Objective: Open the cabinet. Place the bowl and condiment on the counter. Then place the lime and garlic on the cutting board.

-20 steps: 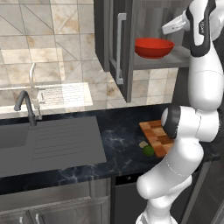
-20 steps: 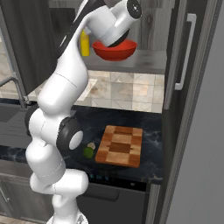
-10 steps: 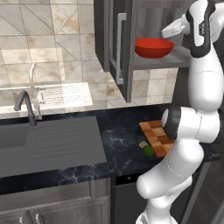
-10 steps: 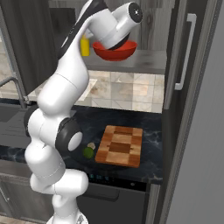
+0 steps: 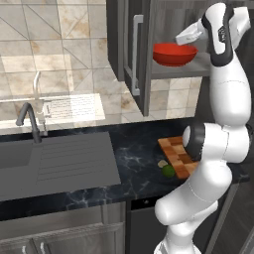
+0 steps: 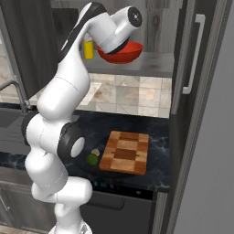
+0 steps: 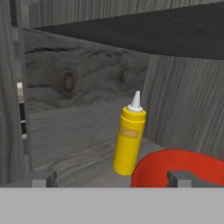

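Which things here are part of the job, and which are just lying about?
Job: cabinet, bowl, yellow bottle, counter, lime, garlic, cutting board, open gripper.
Lying about: sink, tap.

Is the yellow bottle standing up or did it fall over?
Standing up. The condiment sits upright on the cabinet shelf, white nozzle pointing up, beside the bowl.

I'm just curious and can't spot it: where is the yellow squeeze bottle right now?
The yellow squeeze bottle stands upright on the shelf inside the open cabinet, just beside the red bowl and toward the cabinet's back.
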